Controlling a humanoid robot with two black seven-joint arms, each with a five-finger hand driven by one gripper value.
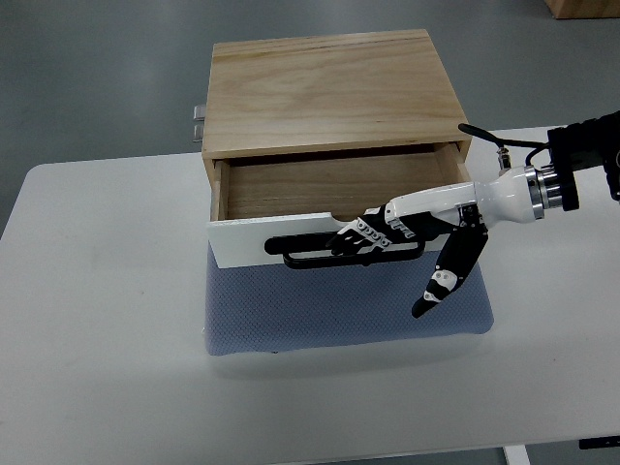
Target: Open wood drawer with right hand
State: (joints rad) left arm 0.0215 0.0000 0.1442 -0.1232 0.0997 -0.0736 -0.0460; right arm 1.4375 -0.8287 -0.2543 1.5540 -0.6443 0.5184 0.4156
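Observation:
A light wood drawer box (329,92) stands on a blue-grey mat (344,310) on the white table. Its drawer (329,184) is pulled partly out and shows an empty wooden inside. The drawer has a white front panel (242,240) with a black bar handle (310,254). My right hand (373,237) comes in from the right edge. Its fingers (354,235) are curled over the handle from above. The thumb (450,276) hangs down apart from the handle, over the mat. The left arm does not show.
The white table (97,320) extends left and right of the mat. A metal hinge or latch (198,121) sticks out at the box's back left. A wooden block corner (581,8) shows at the top right, off the table.

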